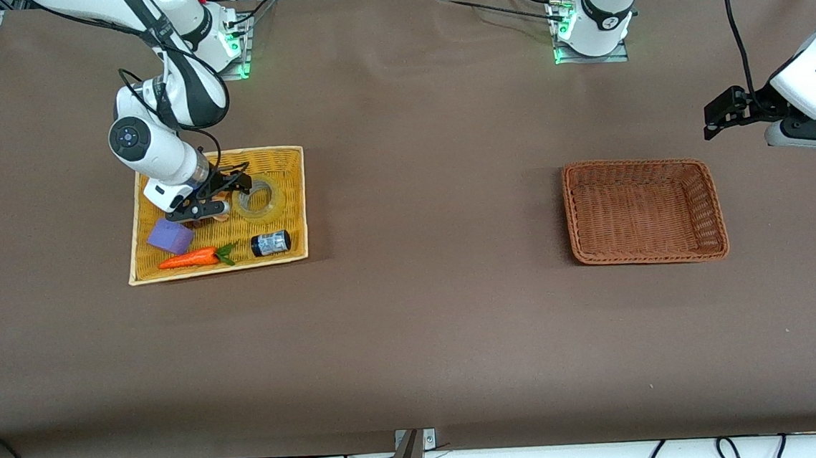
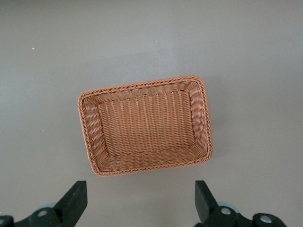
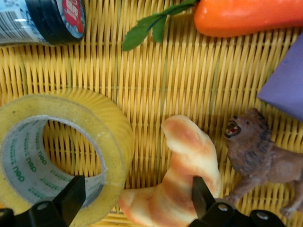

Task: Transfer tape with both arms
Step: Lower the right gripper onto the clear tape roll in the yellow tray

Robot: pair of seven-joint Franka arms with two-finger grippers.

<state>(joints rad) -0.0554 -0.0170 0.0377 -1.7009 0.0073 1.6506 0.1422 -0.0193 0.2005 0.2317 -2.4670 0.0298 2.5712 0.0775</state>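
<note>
One roll of tape (image 1: 260,198) lies flat in the yellow wicker tray (image 1: 291,194) at the right arm's end of the table, and we see its translucent yellowish ring and printed core close up in the right wrist view (image 3: 61,151). Just beside it in that view lies a striped croissant (image 3: 182,179), with a small brown lion figure (image 3: 258,156) next to that. Our right gripper (image 1: 222,192) is low over the tray, its fingers spread apart with nothing between them; one fingertip (image 3: 71,194) sits over the tape's rim and the other over the croissant. Nearer the front camera in the same tray we find a dark can (image 1: 270,243) on its side, a toy carrot (image 1: 189,259) with green leaves, and a purple block (image 1: 170,235). Well apart, toward the left arm's end of the table, stands a brown wicker basket (image 1: 711,200) with nothing in it. Our left gripper (image 1: 720,115) waits in the air near that end, and its wrist view looks down on the basket (image 2: 201,118) with both fingers (image 2: 73,201) held wide apart and nothing between them.
</note>
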